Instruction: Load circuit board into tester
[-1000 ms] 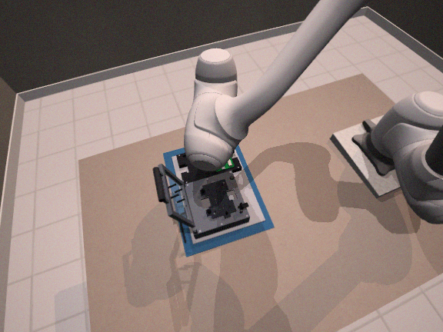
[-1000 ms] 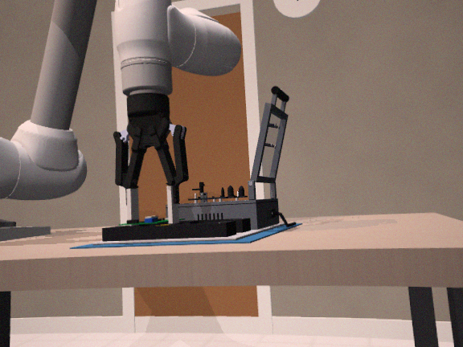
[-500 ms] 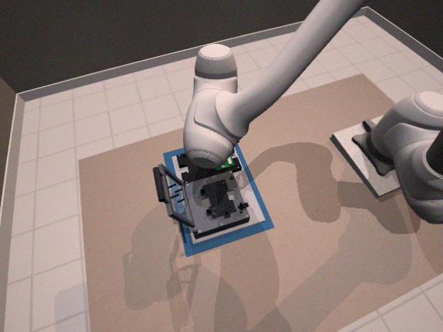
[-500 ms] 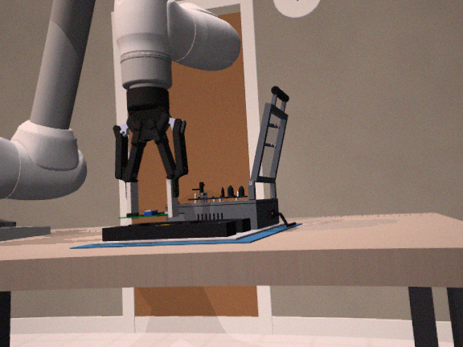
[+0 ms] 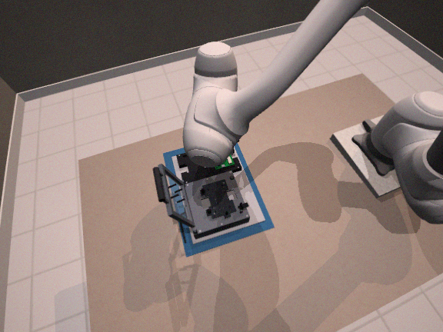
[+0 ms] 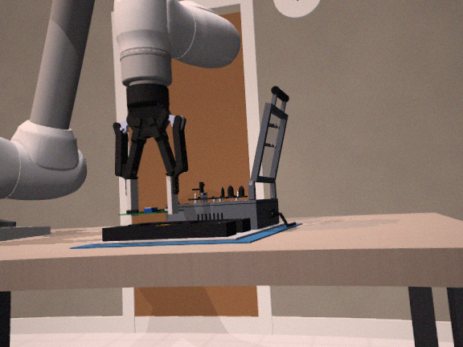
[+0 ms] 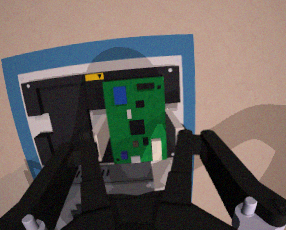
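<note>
The hand (image 6: 151, 208) is gripping the circuit board (image 6: 141, 212) by its two long edges, one finger on each side, and is holding it level just above the black tray (image 6: 169, 229) on the counter (image 6: 321, 241). In the wrist view the board (image 7: 136, 121) is lying face up with its long axis running away from the camera, square between the fingers. Its white connector (image 7: 158, 149) is sitting at the end nearer the camera.

The tester (image 6: 241, 210) is standing just beside the tray. Seen from the side, it is lying to the right of the hand, on the far side of the right-hand finger. Its lid (image 6: 271, 144) is standing open, nearly upright, at the far edge, so the way onto the plate is looking unobstructed. The coming move is probably a further lift straight up, before any sideways carry over the posts. Whether the connector end is already facing the hook's end I cannot tell, since the hook is too small to place.
</note>
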Tool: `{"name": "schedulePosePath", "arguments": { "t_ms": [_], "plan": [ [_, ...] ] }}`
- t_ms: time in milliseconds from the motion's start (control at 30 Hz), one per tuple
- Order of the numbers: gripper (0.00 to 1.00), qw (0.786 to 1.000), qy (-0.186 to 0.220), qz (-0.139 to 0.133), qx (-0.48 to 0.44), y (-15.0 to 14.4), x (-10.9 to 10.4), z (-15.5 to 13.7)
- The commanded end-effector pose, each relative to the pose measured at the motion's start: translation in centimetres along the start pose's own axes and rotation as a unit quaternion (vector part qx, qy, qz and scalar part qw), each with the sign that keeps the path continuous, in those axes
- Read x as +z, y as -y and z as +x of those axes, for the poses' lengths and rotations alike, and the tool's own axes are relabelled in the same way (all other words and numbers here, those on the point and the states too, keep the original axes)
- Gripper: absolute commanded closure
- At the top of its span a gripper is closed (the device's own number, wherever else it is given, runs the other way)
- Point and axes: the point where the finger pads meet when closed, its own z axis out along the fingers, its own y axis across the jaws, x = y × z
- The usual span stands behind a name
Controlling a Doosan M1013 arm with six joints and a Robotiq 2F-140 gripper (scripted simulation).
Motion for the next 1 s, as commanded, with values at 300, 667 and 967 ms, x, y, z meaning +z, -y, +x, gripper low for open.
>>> {"name": "schedulePosePath", "arguments": {
  "t_ms": [300, 667, 967],
  "plan": [
    [0.54, 1.0, 0.0, 0.0, 0.0, 0.0, -0.2, 0.0],
    [0.54, 1.0, 0.0, 0.0, 0.0, 0.0, -1.6, 0.0],
    [0.54, 1.0, 0.0, 0.0, 0.0, 0.0, -4.1, 0.0]
  ]
}}
